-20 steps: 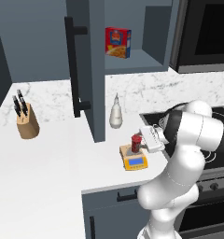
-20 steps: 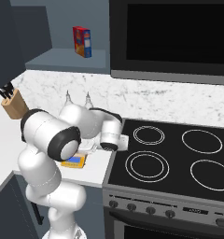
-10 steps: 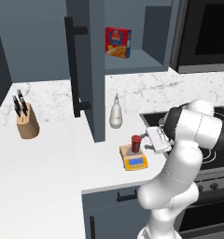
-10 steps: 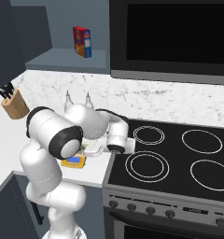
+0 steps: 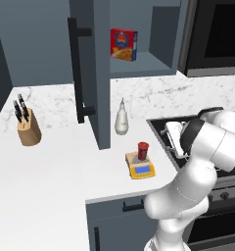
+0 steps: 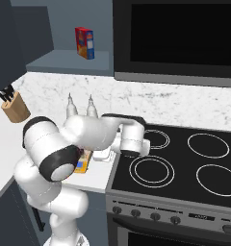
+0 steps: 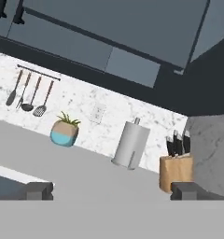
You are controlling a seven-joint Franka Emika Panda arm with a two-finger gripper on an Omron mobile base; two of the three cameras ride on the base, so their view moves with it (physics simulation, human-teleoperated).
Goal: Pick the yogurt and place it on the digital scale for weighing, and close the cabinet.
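White marble counter (image 5: 56,162), stove to the gripper's right: the yogurt (image 5: 143,151) is seen standing upright on the digital scale (image 5: 141,166), so that step is judged done. The gripper (image 7: 111,190) is spread fully wide, nothing held, drawn clear to the yogurt's right. The cabinet (image 5: 90,68) door, up and left of the gripper, is left ajar, presumably next.
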